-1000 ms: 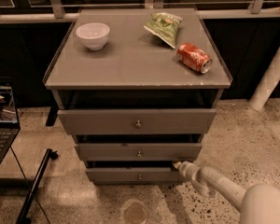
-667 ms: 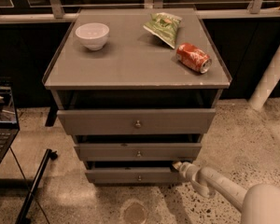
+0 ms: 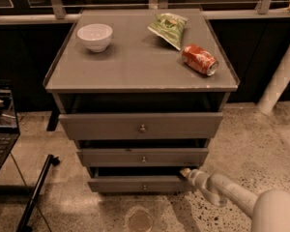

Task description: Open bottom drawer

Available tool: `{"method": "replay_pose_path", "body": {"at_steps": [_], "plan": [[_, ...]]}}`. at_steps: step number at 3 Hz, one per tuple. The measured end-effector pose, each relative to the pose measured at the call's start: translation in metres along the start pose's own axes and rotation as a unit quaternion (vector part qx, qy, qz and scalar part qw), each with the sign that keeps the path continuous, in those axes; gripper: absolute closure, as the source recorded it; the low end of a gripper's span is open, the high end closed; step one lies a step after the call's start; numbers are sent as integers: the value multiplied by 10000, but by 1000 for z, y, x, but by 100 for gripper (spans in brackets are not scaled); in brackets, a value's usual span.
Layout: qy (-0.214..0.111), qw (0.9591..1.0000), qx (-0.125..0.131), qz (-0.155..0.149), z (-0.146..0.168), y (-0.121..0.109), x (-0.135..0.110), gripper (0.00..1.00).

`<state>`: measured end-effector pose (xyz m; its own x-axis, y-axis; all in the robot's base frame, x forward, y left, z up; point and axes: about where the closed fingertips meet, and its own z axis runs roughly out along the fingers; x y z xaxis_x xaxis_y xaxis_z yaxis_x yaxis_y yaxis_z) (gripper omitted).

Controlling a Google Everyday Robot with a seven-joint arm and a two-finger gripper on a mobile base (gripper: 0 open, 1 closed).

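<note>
The bottom drawer is the lowest, narrowest grey front of the cabinet, with a small round knob at its centre. It stands slightly pulled out, with a dark gap above it. My gripper is at the drawer's upper right corner, at the end of my white arm that comes in from the lower right. Its tip touches or sits just behind the drawer front's top edge.
The middle drawer and top drawer also stand a little out. On the cabinet top are a white bowl, a green chip bag and a red can lying down. A laptop stands at left, a white pole at right.
</note>
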<state>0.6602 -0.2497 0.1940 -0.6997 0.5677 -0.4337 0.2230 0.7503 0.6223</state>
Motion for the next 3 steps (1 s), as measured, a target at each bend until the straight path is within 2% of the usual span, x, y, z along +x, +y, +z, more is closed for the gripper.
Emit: {"method": "replay_pose_path", "body": {"at_steps": [1,2,3], "plan": [[0,10000,0,0,-1,1,0,100],[294,9994,73,173,-19,-10,14,100],[294,9994,73,173,-19,-10,14,100]]}}
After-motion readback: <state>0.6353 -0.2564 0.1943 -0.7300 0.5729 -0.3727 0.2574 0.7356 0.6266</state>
